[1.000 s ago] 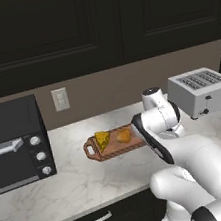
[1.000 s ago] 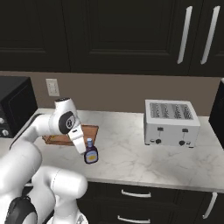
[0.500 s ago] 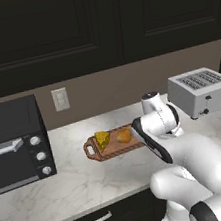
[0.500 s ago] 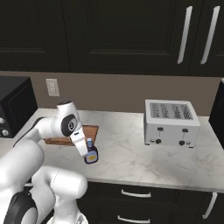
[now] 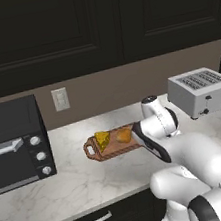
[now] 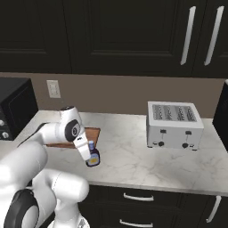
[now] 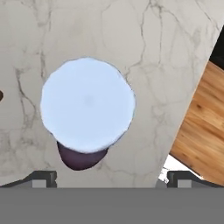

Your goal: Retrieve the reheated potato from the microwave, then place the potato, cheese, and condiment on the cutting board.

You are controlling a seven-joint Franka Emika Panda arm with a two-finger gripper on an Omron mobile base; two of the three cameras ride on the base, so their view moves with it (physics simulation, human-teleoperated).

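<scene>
The condiment bottle stands upright on the marble counter, just in front of the cutting board's right end. In the hand view its pale cap sits straight below me, with the dark body peeking out under it. My gripper hangs over the bottle, open, with nothing between its fingers, and shows beside the cap as gripper. The cheese and the potato lie side by side on the cutting board. The board's corner shows at the left. The microwave is out of view.
A black toaster oven with knobs stands at the counter's left end. A silver toaster stands at the right, seen as toaster. Dark cabinets hang above, and the counter's front edge runs close to the bottle.
The hand has sunk a little and shifted slightly right toward the bottle. The bottle, board, cheese and potato have not moved. The jaws stay open.
</scene>
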